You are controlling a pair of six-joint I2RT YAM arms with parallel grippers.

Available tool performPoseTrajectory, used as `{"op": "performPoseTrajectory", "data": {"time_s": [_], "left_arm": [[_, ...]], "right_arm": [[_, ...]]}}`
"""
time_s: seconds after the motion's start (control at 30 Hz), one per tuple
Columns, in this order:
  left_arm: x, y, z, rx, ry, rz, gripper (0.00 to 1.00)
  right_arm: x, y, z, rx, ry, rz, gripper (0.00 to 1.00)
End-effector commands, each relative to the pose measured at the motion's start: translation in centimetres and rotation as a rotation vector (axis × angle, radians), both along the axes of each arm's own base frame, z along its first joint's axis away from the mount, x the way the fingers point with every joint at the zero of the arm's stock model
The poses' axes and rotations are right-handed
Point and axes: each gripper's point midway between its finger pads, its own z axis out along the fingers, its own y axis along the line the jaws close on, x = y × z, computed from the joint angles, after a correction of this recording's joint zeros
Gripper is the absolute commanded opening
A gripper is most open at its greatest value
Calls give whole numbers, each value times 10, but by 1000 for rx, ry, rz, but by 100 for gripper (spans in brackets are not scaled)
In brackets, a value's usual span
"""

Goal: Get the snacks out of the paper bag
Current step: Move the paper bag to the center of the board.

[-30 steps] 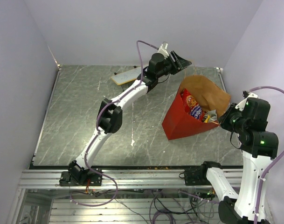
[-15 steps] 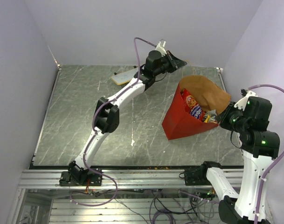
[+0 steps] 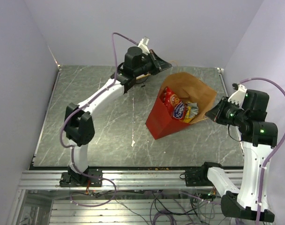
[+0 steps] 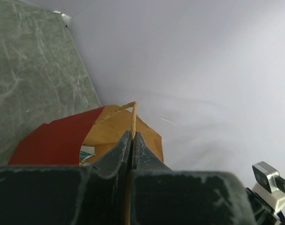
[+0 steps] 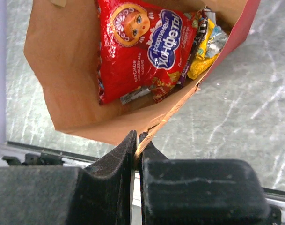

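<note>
The paper bag [image 3: 162, 125], red outside and brown inside, lies tilted on the table with its mouth stretched wide between both arms. My left gripper [image 3: 166, 64] at the far side is shut on one tan string handle [image 4: 134, 112], above the bag's rim [image 4: 53, 140]. My right gripper [image 3: 209, 114] is shut on the bag's near right rim. Inside lie the snacks: a large red chip bag [image 5: 142, 51] with a blue oval logo [image 3: 179, 111], and several small yellow and silver packets [image 5: 205, 47] beside it.
The grey marble table [image 3: 108, 119] is walled at the back and on both sides. A metal rail [image 3: 133, 178] runs along its near edge, with a few crumbs [image 3: 156, 167] just ahead of it. The left arm [image 3: 100, 96] stretches diagonally across the table's left half.
My left gripper has shut on the handle and swung left with it. The bag has slid left and its mouth has spread wider. The right gripper has followed, still holding the bag's rim.
</note>
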Motion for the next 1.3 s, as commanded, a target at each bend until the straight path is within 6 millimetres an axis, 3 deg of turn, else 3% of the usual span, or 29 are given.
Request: {"op": "performPoseTrajectory", "data": {"time_s": [0.0,0.2,0.43,0.63,0.77,1.0,1.17,1.27], "left_arm": [[-24,41,58,-69,-86,14,7],[-49,94,64,-11,-65,69,7],[-63,159,60,55,-24,170,7],[-79,200,67,76,-21,233,7],[-84,226,63,125,-1,294,7],[-103,262,57,207,24,382,7],[-123,287,43,280,62,465,7],[-135,290,30,280,103,470,7]], "right_arm": [[9,25,34,67,-142,141,6],[14,47,32,168,-134,250,6],[22,65,35,245,-128,326,6],[38,87,43,316,-137,374,4],[50,126,50,324,-141,405,4],[65,220,47,328,-97,510,0],[78,249,53,314,-108,556,0],[80,258,44,330,-86,578,0]]}}
